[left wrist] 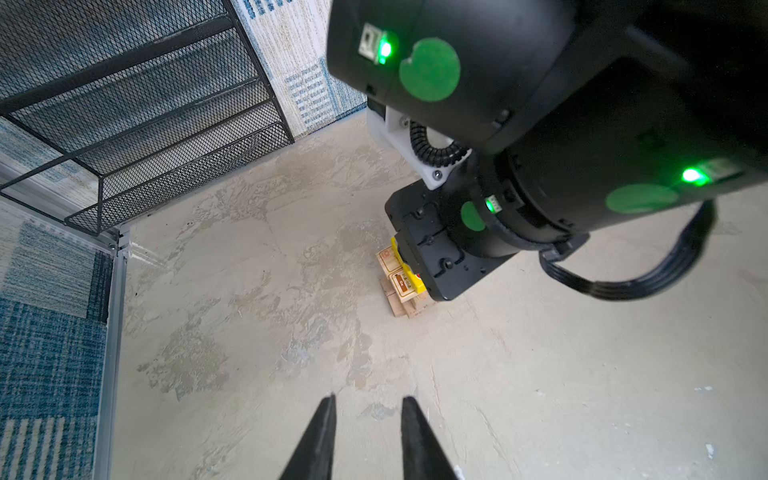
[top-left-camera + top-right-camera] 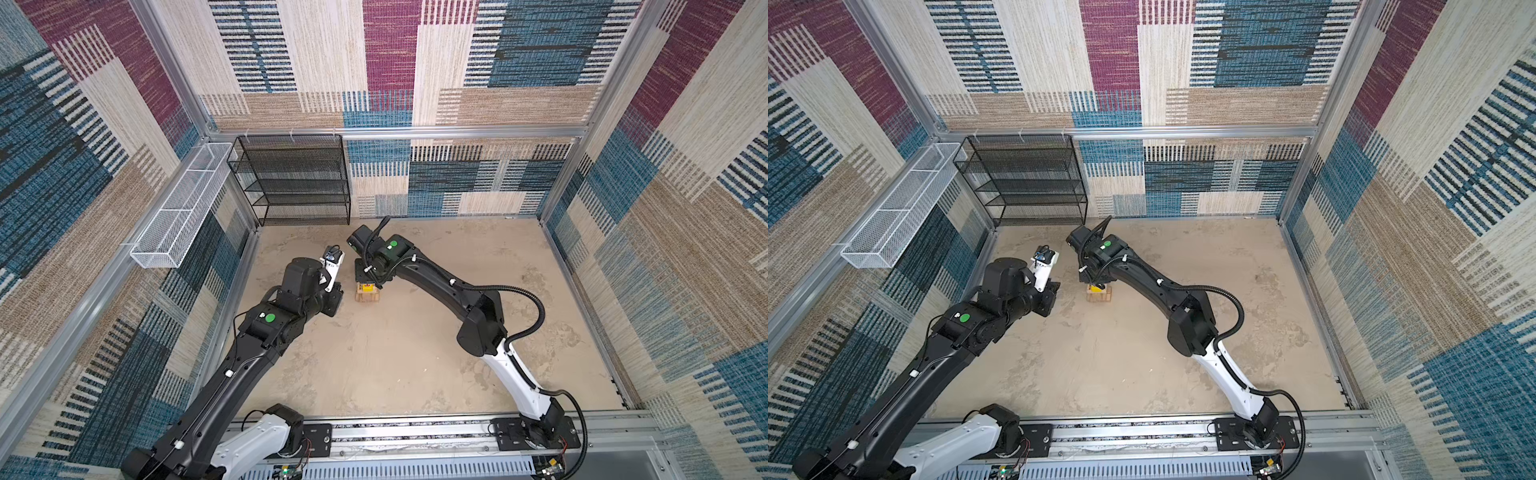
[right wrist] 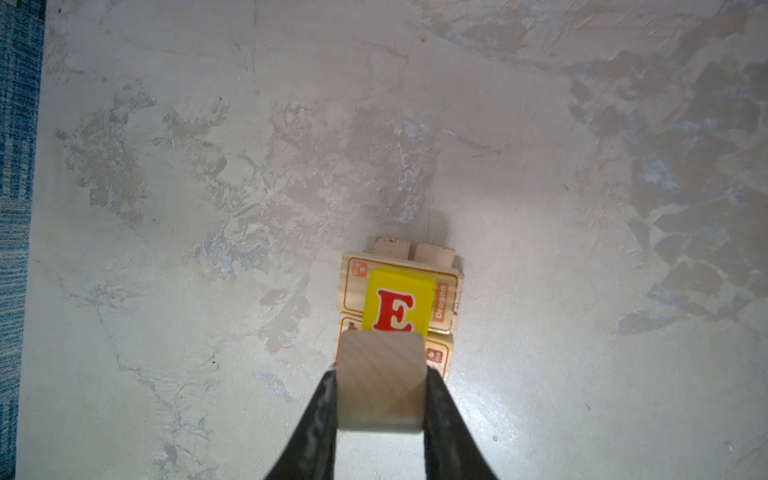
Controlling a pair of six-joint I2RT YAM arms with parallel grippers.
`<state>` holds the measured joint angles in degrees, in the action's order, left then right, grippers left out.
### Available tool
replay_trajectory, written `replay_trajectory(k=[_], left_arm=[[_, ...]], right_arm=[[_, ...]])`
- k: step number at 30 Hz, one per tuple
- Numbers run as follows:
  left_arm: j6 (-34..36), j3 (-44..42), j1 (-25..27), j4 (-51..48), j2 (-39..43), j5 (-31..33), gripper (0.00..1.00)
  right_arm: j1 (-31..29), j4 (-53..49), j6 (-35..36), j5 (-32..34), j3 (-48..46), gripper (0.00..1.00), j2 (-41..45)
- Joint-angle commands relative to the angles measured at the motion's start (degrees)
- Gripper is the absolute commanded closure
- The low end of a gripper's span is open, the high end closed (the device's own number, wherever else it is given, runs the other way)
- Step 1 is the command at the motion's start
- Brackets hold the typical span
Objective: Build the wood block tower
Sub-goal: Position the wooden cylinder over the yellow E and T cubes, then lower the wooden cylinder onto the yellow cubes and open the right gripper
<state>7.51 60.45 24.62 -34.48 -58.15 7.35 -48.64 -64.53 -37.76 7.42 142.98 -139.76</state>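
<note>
The tower [image 2: 365,293] [image 2: 1099,294] stands mid-floor. It has plain tan blocks [image 3: 432,253] at the base and two orange-printed tan blocks [image 3: 353,286] across them. A yellow block with a red E [image 3: 395,303] lies on top. My right gripper [image 3: 381,370] hangs directly over the tower, shut on a plain tan wood block [image 3: 380,386] that sits just above the yellow block's near edge. In both top views this gripper [image 2: 368,276] hides only the top of the stack. My left gripper [image 1: 370,401] is open and empty, over bare floor to the left of the tower [image 1: 401,286].
A black mesh shelf [image 2: 291,178] stands against the back wall at the left. A white wire basket [image 2: 178,208] hangs on the left wall. Patterned walls enclose the floor, and a metal rail [image 2: 415,432] runs along the front.
</note>
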Motion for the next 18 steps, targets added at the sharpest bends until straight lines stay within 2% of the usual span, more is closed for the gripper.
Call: replay_trajectory(k=[1, 18], left_arm=[[-0.7, 0.0, -0.1, 0.8, 0.1, -0.1, 0.69], [-0.4, 0.2, 0.0, 0.7, -0.1, -0.2, 0.75]], right_arm=[[0.1, -0.4, 0.5, 0.8, 0.5, 0.81, -0.1], [0.1, -0.1, 0.8, 0.6, 0.9, 0.75, -0.4]])
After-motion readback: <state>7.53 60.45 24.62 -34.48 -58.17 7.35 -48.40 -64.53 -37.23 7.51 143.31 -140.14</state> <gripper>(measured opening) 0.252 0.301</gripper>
